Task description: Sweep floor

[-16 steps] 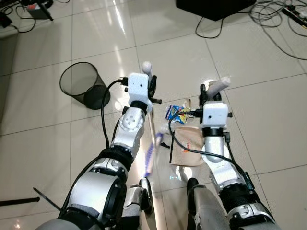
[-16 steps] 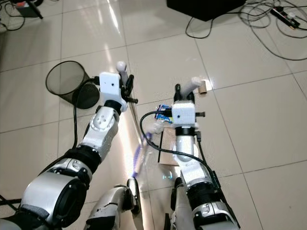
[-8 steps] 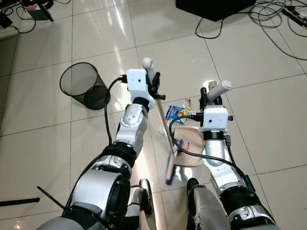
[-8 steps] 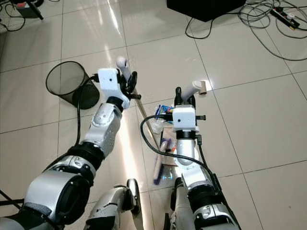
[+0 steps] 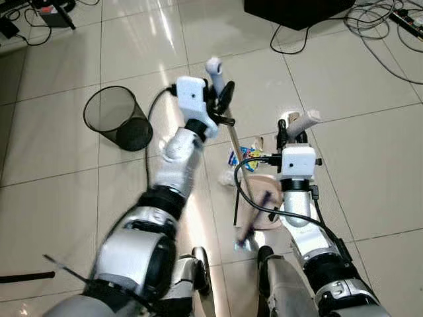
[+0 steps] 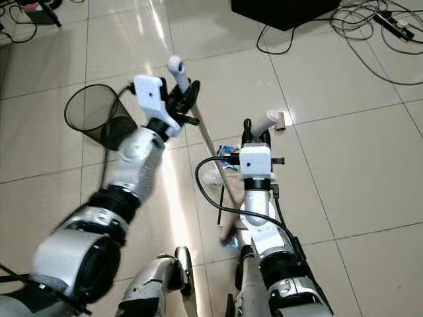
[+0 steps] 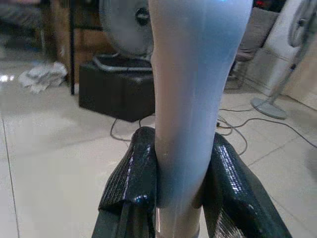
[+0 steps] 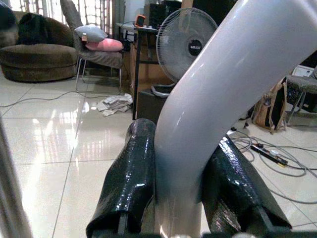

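Robot drags broom toward dustpan in mid-sweep

Left gripper [image 5: 221,99], jaws clamped on the broom [image 5: 241,165], has swung higher and farther out within a second, bringing the bristles against the dustpan [image 5: 258,198] held by the right gripper [image 5: 291,132]; wrappers [image 5: 242,156] await on the floor [image 5: 370,172]

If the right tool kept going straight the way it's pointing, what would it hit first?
Probably the black box under the standing fan. The right tool, shut on the dustpan handle, faces open tile first; depth is unclear.
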Controlling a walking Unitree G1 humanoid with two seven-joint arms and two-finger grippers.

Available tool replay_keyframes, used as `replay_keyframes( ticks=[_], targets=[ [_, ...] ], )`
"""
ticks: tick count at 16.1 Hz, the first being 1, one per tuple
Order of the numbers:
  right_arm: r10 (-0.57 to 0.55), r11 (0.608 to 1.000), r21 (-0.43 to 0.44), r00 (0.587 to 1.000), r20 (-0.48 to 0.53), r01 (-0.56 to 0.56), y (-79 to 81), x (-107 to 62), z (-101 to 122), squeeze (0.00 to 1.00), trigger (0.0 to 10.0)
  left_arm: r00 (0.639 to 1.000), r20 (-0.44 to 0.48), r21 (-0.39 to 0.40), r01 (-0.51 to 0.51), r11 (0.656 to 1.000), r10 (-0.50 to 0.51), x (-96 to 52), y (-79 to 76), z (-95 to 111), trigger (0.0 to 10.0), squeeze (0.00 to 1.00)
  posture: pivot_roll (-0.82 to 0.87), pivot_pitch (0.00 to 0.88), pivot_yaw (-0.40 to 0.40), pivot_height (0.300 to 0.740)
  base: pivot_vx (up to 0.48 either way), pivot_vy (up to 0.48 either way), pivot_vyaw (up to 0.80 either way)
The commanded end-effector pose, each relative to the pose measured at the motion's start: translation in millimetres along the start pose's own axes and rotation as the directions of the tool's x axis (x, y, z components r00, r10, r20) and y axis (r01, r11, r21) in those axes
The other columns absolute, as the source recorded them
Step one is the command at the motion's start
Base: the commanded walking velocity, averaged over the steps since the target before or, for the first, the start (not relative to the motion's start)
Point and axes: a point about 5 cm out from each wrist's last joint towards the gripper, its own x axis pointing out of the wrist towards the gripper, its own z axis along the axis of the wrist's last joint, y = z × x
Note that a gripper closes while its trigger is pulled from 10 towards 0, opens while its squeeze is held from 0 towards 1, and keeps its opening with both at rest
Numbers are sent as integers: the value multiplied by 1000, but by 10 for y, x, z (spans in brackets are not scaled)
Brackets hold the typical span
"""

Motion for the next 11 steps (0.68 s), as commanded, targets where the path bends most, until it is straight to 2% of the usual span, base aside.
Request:
replay_keyframes(
  ticks=[1, 3, 6, 8, 9, 11],
  targets=[
    [12, 1000, -4, 990, -142, -12, -5, -208, -238, 0, 10000, 995, 71, 86, 57, 995, -63, 58, 81, 258, 10000, 0, 99, 266, 148, 740, 0, 0, 0],
    [4, 1000, -7, 990, -141, -5, -63, -195, -251, 0, 10000, 988, 68, 147, 128, 981, -139, 25, 188, 372, 10000, 0, 93, 238, 134, 740, 0, 0, 0],
    [-37, 999, 11, 991, -125, 39, -207, -121, -229, 0, 10000, 984, 71, 190, 146, 971, -162, -46, 505, 638, 10000, 0, 77, 192, 110, 740, 0, 0, 0],
    [-66, 996, 53, 992, -105, 72, -330, -33, -177, 0, 10000, 992, 58, 268, 91, 959, -110, -108, 713, 742, 10000, 0, 71, 172, 96, 740, 0, 0, 0],
    [-71, 995, 61, 992, -100, 78, -348, -17, -166, 0, 10000, 994, 52, 281, 81, 956, -100, -121, 743, 746, 10000, 0, 71, 172, 96, 740, 0, 0, 0],
    [-36, 985, 165, 998, -47, 43, -401, 159, 35, 0, 10000, 997, 2, 347, -76, 935, 80, -210, 989, 748, 10000, 0, 45, 139, 92, 740, 0, 0, 0]
  ],
)
